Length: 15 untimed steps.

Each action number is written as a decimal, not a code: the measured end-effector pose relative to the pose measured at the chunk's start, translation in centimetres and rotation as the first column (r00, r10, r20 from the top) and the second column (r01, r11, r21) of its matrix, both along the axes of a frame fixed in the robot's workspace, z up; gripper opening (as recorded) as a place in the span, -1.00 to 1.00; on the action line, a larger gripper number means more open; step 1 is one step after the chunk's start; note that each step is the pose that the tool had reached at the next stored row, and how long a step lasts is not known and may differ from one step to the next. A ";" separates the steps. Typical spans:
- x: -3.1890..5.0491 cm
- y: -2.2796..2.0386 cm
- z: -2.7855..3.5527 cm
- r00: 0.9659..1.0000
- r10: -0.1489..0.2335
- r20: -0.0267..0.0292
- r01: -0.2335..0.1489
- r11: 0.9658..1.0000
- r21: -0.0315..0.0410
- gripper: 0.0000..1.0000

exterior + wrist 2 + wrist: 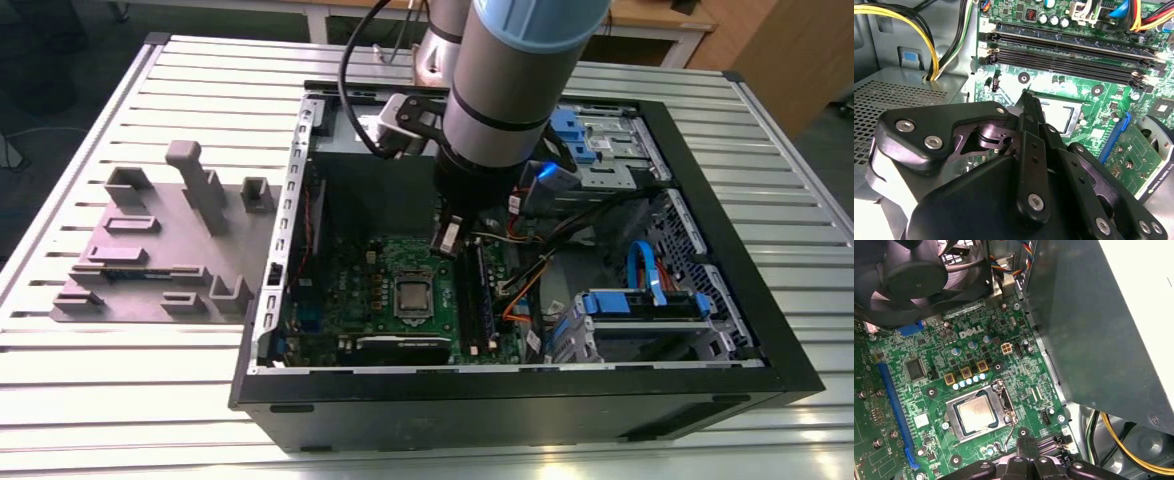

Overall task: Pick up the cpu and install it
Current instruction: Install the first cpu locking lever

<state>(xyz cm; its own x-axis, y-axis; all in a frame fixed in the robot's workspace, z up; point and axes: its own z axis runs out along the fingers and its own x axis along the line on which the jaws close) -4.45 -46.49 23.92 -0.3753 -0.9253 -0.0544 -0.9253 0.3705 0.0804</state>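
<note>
Right, near edge first: black tower case [534,405] lies on its side, open, on the slatted metal worktop [120,380]. Just inside the near wall, a graphics card [398,347] sits at the foot of the green motherboard [350,290], with a blue-tabbed drive cage [641,305] toward the exterior view's right. Grey moulded fixture tray [147,250] stands on the worktop, close beside the case on the exterior view's left.

Mid-board: the cpu [412,296] already lies flat in its socket, silver top up; in the first wrist view the cpu [975,411] sits square inside the metal socket frame [1004,405], and the thin latch lever [1010,432] looks not clamped down, though hard to be sure. Second wrist view catches the same cpu [1056,114] just past the claw tip, memory slots [1069,50] beyond it.

Claw [446,236] hangs above the board, just far-right of the socket, beside the memory slots. Its fingers [1030,107] look pressed together to a narrow point, nothing between them. So chip reads as placed and let go.

Farther back: arm body [514,80], black cable [350,70] looping off it, blue clips [567,135] at the far drive bay, case fan [904,270].

Risks, judged: claw tip is low among the wire bundle [534,270] and slots, so a sideways move could snag wires or scrape the board. If the chip is not fully seated, any push on the frame could bend pins. Loose lever could catch a finger.
</note>
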 end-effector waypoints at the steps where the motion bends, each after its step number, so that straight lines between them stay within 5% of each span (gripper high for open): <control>1: 0.01 -0.04 0.00 1.000 0.000 0.000 0.000 1.000 0.000 -0.80; 7: -0.03 -0.27 0.00 0.999 0.038 0.000 -0.038 0.999 0.000 -0.80; 12: -0.08 -0.29 -0.02 0.995 0.105 0.000 -0.105 0.995 0.000 -0.80; 15: -0.08 -0.68 -0.03 0.993 0.114 0.000 -0.114 0.993 0.000 -0.80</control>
<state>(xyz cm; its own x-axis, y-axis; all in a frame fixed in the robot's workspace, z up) -4.53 -47.18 23.88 -0.2669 -0.9622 -0.0543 -0.9617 0.2622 0.0804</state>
